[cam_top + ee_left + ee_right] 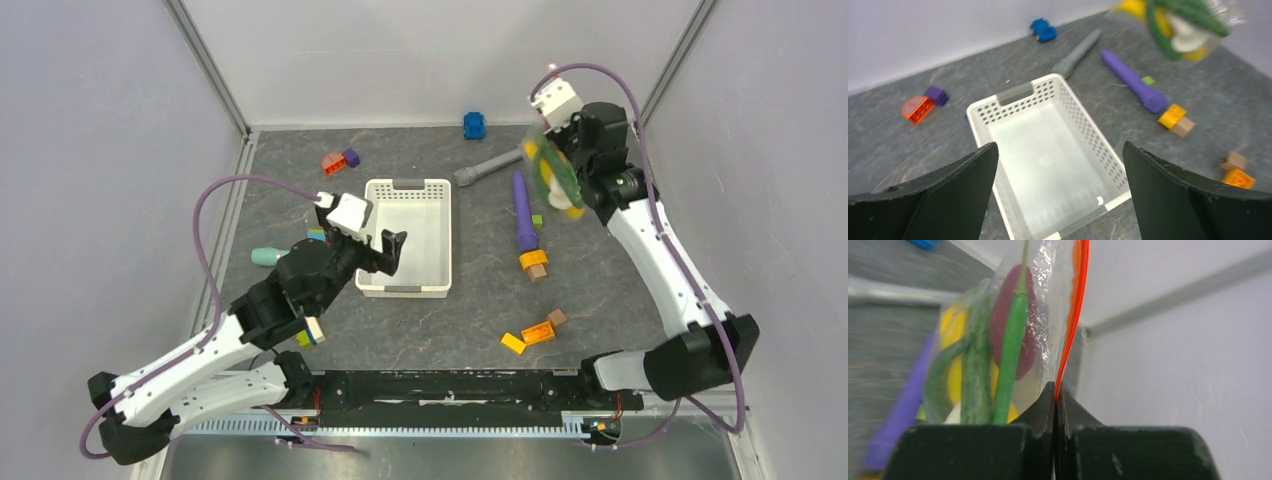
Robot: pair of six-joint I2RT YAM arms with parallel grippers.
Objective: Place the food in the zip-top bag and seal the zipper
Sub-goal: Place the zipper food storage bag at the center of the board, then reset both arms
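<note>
My right gripper [1055, 390] is shut on the orange-red zipper [1074, 315] of the clear zip-top bag [1045, 305] and holds it up in the air at the back right [553, 170]. Inside the bag hang the food: green beans [1010, 355], yellow pieces [950, 327], a purple-red sweet potato [1030, 345] and a whitish piece [1188, 35]. The bag looks blurred in the top and left wrist views. My left gripper [1060, 170] is open and empty, above the near end of the white basket [1013, 112].
The white slotted basket [385, 215] holds nothing. A long purple cylinder [523, 215], a grey stick [488, 167], a blue toy [474, 125], orange and purple blocks [339, 161], orange and tan blocks [535, 332] and a teal piece [266, 256] lie on the table.
</note>
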